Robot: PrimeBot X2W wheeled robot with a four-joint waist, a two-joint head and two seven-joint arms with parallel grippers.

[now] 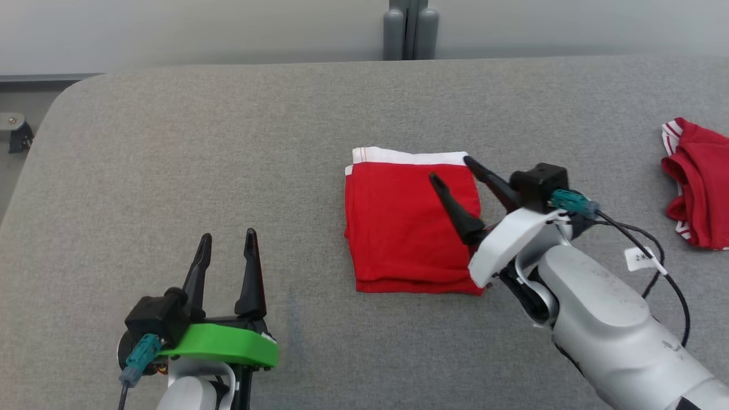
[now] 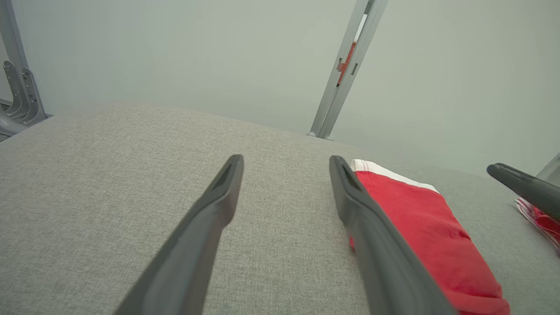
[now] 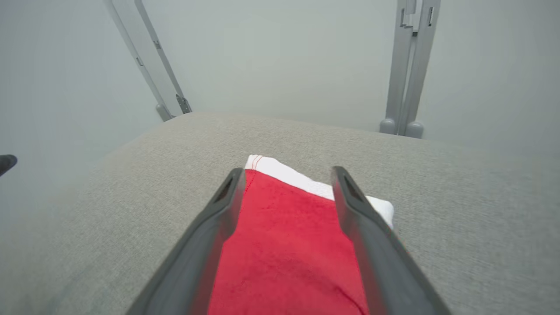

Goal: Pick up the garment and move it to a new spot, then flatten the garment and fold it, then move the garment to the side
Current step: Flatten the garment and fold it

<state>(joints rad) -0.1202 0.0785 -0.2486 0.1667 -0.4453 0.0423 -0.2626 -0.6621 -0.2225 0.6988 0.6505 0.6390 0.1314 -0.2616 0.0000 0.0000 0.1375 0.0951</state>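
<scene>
A red garment (image 1: 407, 225) with a white band along its far edge lies folded into a neat rectangle in the middle of the grey table. My right gripper (image 1: 453, 169) hovers over its right half, fingers spread and pointing up-left, nothing between them. The right wrist view shows the garment (image 3: 284, 245) lying flat between and under those open fingers (image 3: 210, 232). My left gripper (image 1: 228, 239) stands open at the lower left, well apart from the cloth. In the left wrist view the garment (image 2: 420, 223) lies just right of my left gripper (image 2: 284, 164).
A second red and white garment (image 1: 697, 182) lies crumpled at the table's right edge. The grey fabric table (image 1: 199, 142) has a rounded far-left corner. Grey frame posts (image 1: 410, 28) stand behind its far edge. A black cable (image 1: 655, 250) trails from the right wrist.
</scene>
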